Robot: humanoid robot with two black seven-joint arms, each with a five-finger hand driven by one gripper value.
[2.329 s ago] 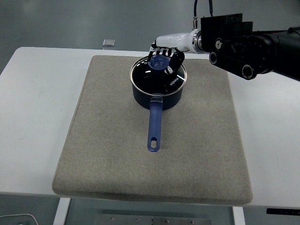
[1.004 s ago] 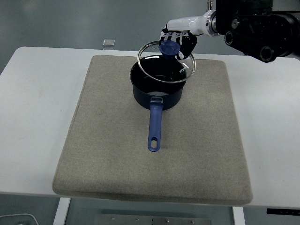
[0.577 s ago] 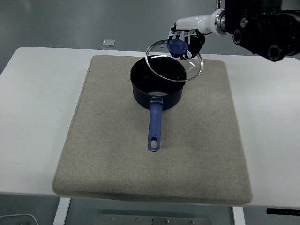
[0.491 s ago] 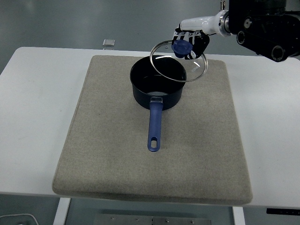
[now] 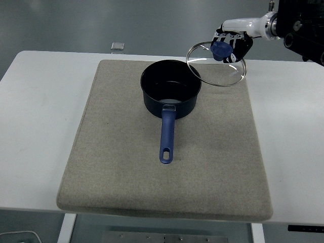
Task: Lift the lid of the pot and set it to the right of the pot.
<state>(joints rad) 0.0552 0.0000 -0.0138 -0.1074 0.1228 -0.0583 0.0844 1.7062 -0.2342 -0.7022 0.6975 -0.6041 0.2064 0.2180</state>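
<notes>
I have the right hand (image 5: 234,44) in the upper right of the frame, its fingers clamped around the blue knob (image 5: 219,49) of the glass lid (image 5: 216,64). The lid hangs in the air, tilted toward the camera, its left rim overlapping the pot's upper right edge in the picture while most of the disc sits over the grey mat (image 5: 126,167) near its upper right corner. The dark blue pot (image 5: 170,93) stands uncovered in the upper middle, its handle (image 5: 166,135) pointing down toward the bottom of the frame. No left arm shows anywhere

I judge this to be the carry step: the lid is off and travelling to the pot's right side, not yet set down. For the next move I would want a little more travel toward the right of the frame so the rim clears the pot wall entirely, then a descent with the lid levelled so it meets the mat flat and not on its edge, and only then a release of the knob
</notes>
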